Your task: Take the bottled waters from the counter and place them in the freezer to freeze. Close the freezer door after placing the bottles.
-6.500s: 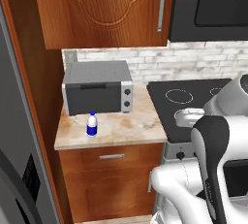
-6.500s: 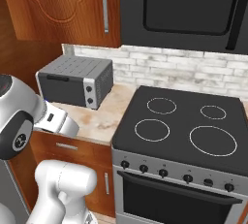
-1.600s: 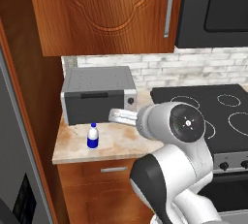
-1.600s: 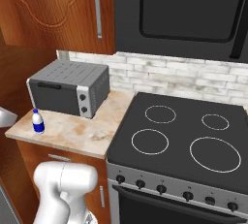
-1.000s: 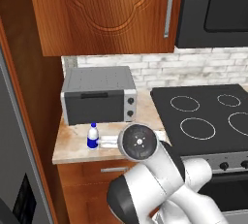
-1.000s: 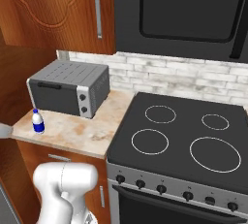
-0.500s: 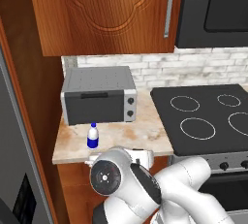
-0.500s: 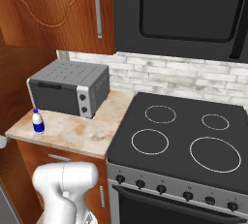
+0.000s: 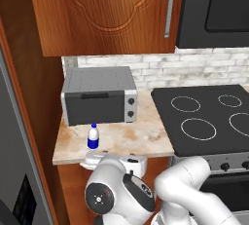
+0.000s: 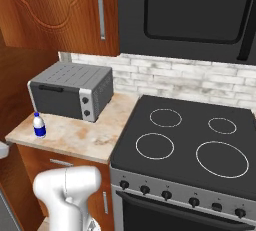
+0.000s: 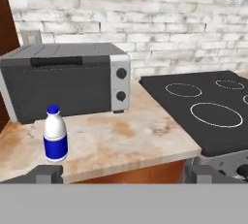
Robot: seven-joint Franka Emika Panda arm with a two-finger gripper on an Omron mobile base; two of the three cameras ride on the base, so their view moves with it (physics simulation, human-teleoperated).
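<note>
With the fingers [image 11: 121,173] spread wide and empty, the blue-labelled bottle [image 11: 55,133] stands untouched on the table [image 11: 131,140] before the toaster oven [image 11: 65,80], so picking, freezing and door-closing all remain.

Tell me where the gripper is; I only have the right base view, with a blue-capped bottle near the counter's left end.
Observer: The gripper is held up in front of the counter, short of its edge, facing the bottle.
Operator: Are the fingers open?
Observer: Yes, wide apart in the hand view, holding nothing; the bottle stands toward the left finger's side.
Operator: What's behind the bottle?
Observer: The toaster oven, apart from it.
</note>
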